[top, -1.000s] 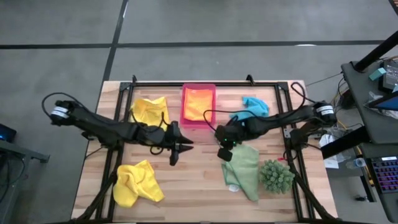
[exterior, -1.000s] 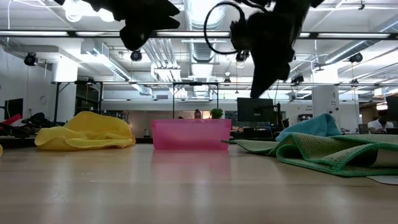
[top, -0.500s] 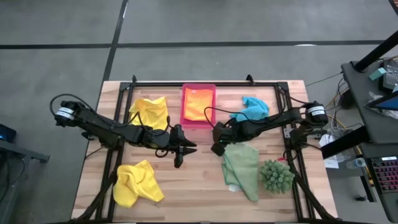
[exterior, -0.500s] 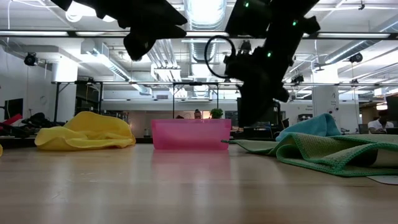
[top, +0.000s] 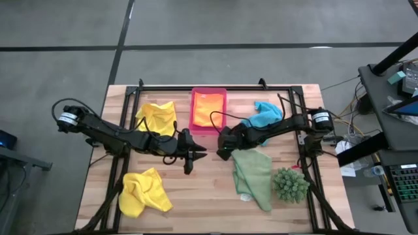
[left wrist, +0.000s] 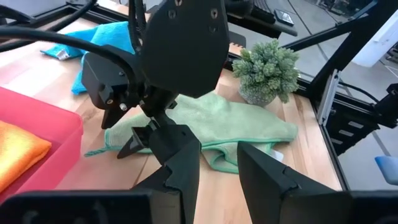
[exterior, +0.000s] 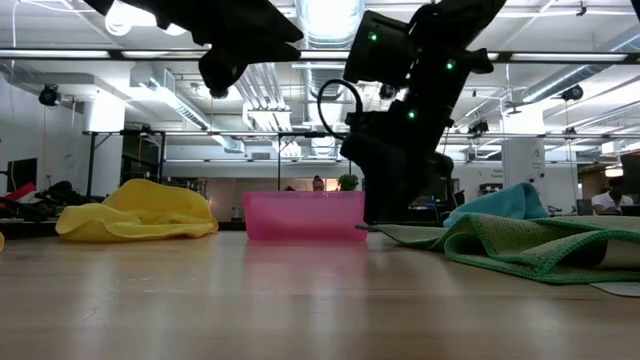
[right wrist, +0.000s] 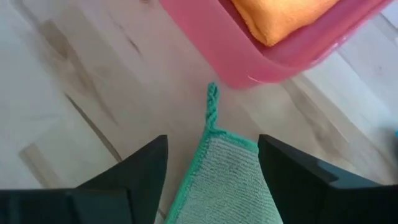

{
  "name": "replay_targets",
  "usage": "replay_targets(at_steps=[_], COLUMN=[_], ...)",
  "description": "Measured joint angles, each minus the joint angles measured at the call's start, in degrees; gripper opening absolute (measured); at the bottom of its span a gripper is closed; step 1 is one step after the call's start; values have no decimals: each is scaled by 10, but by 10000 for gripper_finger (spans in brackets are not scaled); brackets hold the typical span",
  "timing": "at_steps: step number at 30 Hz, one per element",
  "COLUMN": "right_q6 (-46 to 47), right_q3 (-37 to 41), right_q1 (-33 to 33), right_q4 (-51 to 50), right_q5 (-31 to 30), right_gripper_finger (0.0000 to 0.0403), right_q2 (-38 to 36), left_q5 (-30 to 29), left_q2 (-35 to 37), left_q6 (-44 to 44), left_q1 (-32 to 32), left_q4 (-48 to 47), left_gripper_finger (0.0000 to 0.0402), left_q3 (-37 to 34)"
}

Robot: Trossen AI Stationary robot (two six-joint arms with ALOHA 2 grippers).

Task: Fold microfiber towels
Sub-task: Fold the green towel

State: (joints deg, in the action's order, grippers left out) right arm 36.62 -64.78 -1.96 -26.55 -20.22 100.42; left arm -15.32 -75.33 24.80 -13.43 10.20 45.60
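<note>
The light green towel [top: 255, 175] lies crumpled on the table right of centre. Its far-left corner [right wrist: 221, 165], with a small loop [right wrist: 212, 106], lies flat on the wood. My right gripper [top: 223, 147] stands low over that corner and open, one finger on either side of it [right wrist: 211, 180]. My left gripper [top: 189, 160] hangs open above the table's middle with nothing between its fingers [left wrist: 217, 177]. An orange towel [top: 208, 108] lies in the pink tray [top: 194, 124]. Two yellow towels [top: 157, 116] [top: 144, 191] and a turquoise one [top: 264, 112] lie bunched on the table.
A spiky green plant [top: 289, 184] stands at the near right, beside the green towel. The pink tray's near wall [right wrist: 249, 68] is just beyond the towel corner. Bare wood lies between the two grippers [top: 206, 179]. A black frame [top: 124, 163] runs along the table's edges.
My right gripper has sunk from well above the table down to the green towel's far-left corner, going toward the table's left and far edges, tipping downward and opening on the way. The towel has kept its shape.
</note>
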Motion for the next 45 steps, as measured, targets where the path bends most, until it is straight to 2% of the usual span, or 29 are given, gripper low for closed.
replay_targets(at_steps=[8,12,15,21,22,32,38,42,45], right_q6=[13,12,11,-8,-15,-100,-182,-207,-222], right_q3=[24,24,23,23,23,0,-25,-45,-52], right_q1=[0,-1,-4,-20,-24,-76,-108,-119,-122], right_q4=[26,35,39,32,30,28,30,37,64], right_q5=[-9,-10,-9,-9,-9,-6,48,77,95], right_gripper_finger=[226,200,157,31,21,9,9,9,9], right_q2=[14,30,33,26,24,-43,-111,-153,-173], left_q5=[0,0,0,0,0,0,1,3,3], left_q2=[0,0,0,0,0,0,0,0,0], left_q6=[-1,-1,0,0,0,4,-18,-67,-113], left_q1=[0,0,0,0,-1,-5,-16,-33,-51], left_q4=[1,1,4,4,4,14,45,94,124], left_gripper_finger=[93,93,93,93,93,93,94,116,152], left_q3=[0,0,0,0,0,5,14,14,14])
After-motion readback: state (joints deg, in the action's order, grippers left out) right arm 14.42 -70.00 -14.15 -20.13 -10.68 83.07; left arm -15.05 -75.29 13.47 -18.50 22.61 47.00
